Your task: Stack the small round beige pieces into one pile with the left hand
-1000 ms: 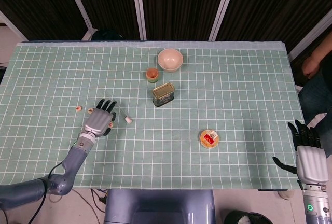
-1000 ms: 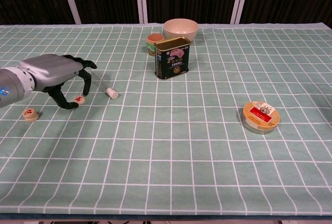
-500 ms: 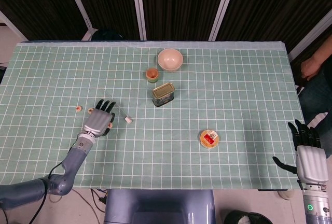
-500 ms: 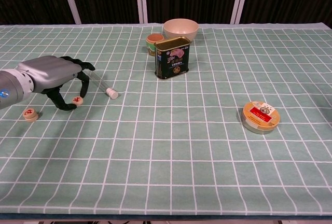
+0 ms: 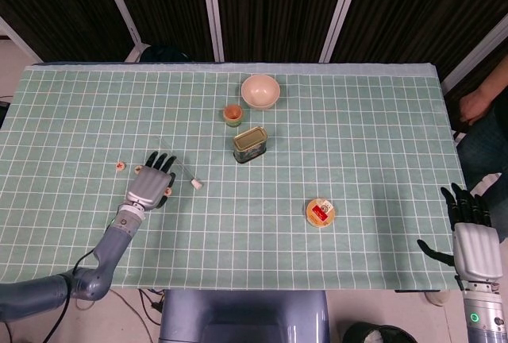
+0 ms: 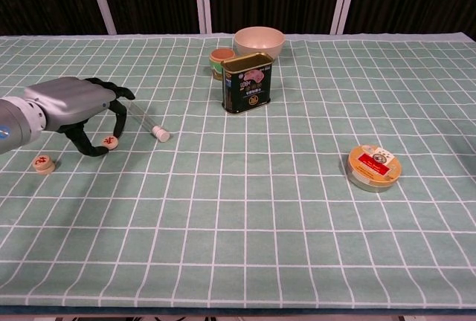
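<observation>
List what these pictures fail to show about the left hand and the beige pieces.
- Chest view: whether the left hand pinches the beige piece or only touches it; the fingers cover the contact.
- Red marks on that piece and the loose piece: too small.
- Right hand: absent from chest view.

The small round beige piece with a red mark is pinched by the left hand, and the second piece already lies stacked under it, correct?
Not stacked. The chest view shows the second small round beige piece lying apart on the green checked tablecloth, left of the left hand, which does pinch the red-marked piece.
</observation>
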You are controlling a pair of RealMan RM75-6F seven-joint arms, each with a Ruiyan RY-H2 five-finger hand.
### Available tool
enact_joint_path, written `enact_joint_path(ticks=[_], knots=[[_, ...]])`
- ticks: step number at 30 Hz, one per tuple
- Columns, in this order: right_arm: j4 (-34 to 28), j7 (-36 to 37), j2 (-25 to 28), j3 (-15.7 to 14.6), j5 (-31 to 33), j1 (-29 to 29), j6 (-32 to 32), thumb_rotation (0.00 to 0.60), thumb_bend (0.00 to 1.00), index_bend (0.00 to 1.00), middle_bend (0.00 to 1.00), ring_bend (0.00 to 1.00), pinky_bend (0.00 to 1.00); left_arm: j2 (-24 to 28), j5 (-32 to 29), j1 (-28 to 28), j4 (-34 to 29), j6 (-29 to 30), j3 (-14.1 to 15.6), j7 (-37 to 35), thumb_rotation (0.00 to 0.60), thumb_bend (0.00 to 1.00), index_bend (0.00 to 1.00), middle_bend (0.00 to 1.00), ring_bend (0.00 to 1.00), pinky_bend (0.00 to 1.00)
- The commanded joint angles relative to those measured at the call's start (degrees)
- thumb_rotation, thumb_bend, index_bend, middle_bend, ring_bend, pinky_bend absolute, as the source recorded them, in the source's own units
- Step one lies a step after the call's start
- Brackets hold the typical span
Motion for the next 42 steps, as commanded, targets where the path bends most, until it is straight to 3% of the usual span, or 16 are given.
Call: enact_joint_path(ticks=[1,10,23,42], knots=[[0.0,0.0,0.0,0.0,0.2,0.0,-0.1,0.6,0.23,0.07,0.01,0.03,0.0,2.4,1.4,0.8,-3.2,1.4,0.3,-1.1,0.6,0.33,0.52,0.06,0.0,0.0],[-0.2,-0.2,0.1,-0.2,-0.1,0.0,-0.2,0.6,0.23,0.07,0.01,0.03,0.0,9.1,7.2,4.9,-9.6,5.7,2.9,-6.3,0.6,0.33,0.51,0.06,0.0,0.0],[-0.2,-0.3,0.0,-0.2,-0.1,0.0,0.0,0.6,0.23,0.07,0.01,0.03,0.0,12.7,13.6,9.6,-7.2,7.5,7.5,-12.0,0.6,0.33,0.49,0.06,0.0,0.0],[-0.2,-0.2,0.1,-0.1,0.0,0.0,0.0,0.6,0.23,0.07,0.01,0.03,0.0,10.9,14.1,10.5,-3.6,5.1,6.7,-12.5,0.6,0.33,0.48,0.06,0.0,0.0]])
